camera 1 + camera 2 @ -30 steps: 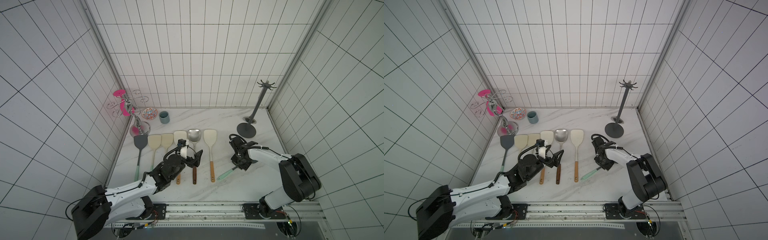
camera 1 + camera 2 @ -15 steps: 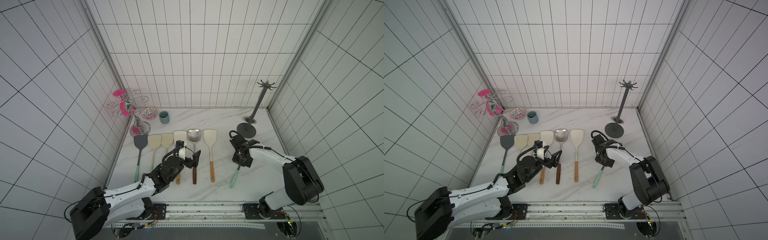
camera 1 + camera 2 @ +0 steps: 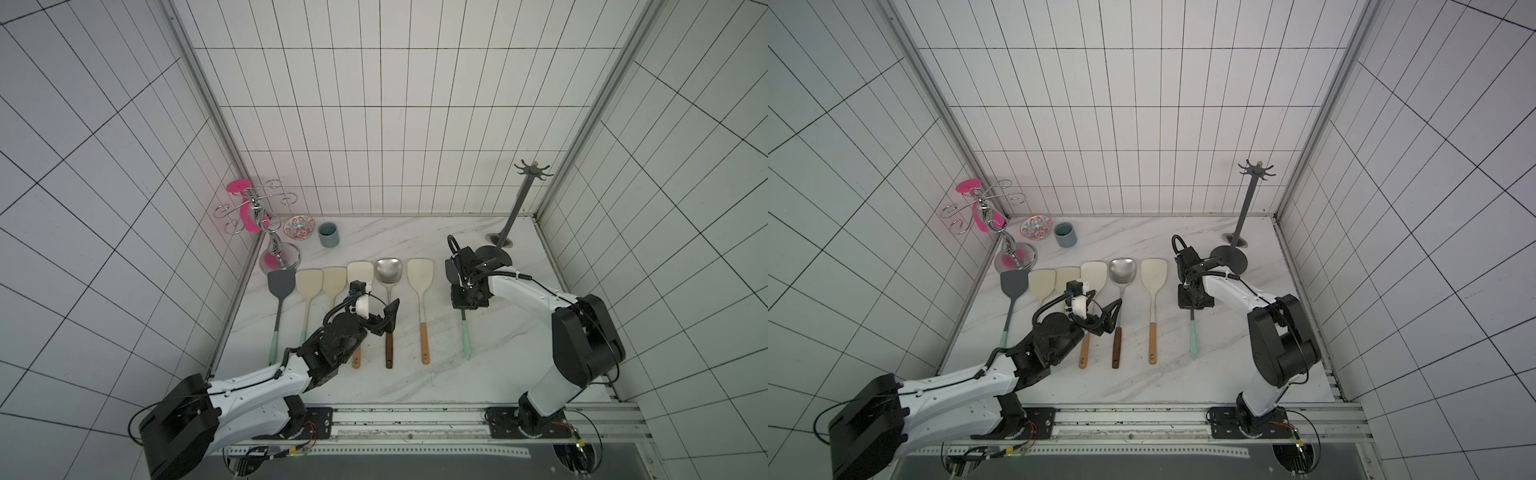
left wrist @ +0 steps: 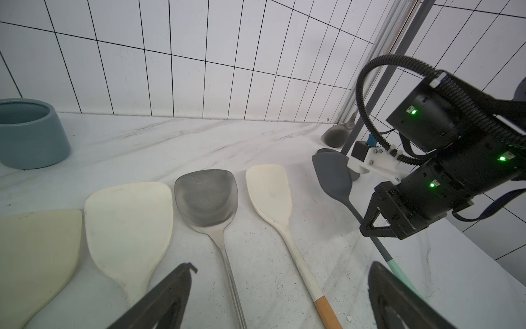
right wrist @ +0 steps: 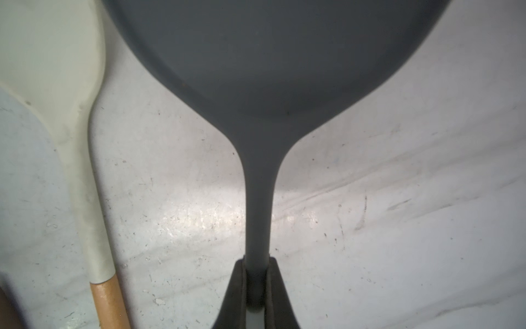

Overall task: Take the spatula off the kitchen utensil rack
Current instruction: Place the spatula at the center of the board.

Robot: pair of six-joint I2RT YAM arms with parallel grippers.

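Observation:
The kitchen utensil rack stands at the back right, its hooks bare. The spatula has a dark grey blade and a mint handle. It lies low over the marble to the right of the utensil row, handle toward the front. My right gripper is shut on its grey neck just below the blade. My left gripper hovers open over the handles in the middle of the row, holding nothing.
Several spatulas lie side by side, among them a steel one and a cream one. A chrome stand with a pink item, a patterned bowl and a blue cup sit at the back left.
My right gripper has swung the spatula from a diagonal until its handle points straight to the front, parallel with the row. The left arm has shifted only slightly.

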